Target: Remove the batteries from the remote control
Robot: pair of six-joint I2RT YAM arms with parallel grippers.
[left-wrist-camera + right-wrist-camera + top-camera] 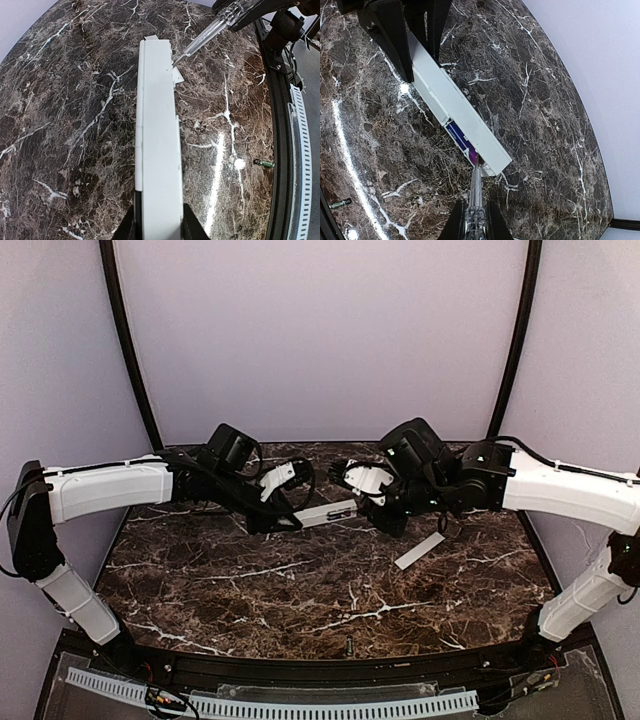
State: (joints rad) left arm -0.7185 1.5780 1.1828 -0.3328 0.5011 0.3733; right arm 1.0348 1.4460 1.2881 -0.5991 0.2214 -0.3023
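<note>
The remote control [157,125] is a long white bar held a little above the marble table, with my left gripper [158,220] shut on one end. Its open compartment faces sideways and shows a blue-and-purple battery [461,142] still inside. My right gripper [475,215] is shut on a clear-handled screwdriver [475,192], whose tip touches the purple end of that battery at the remote's far end. From above, the remote [328,512] spans the gap between the left gripper [285,517] and the right gripper [385,512].
The flat white cover strip [420,551] lies on the marble to the right, below the right gripper. A small dark greenish cylinder [349,647], perhaps a battery, rests near the table's front edge. A straight black rail runs along that edge.
</note>
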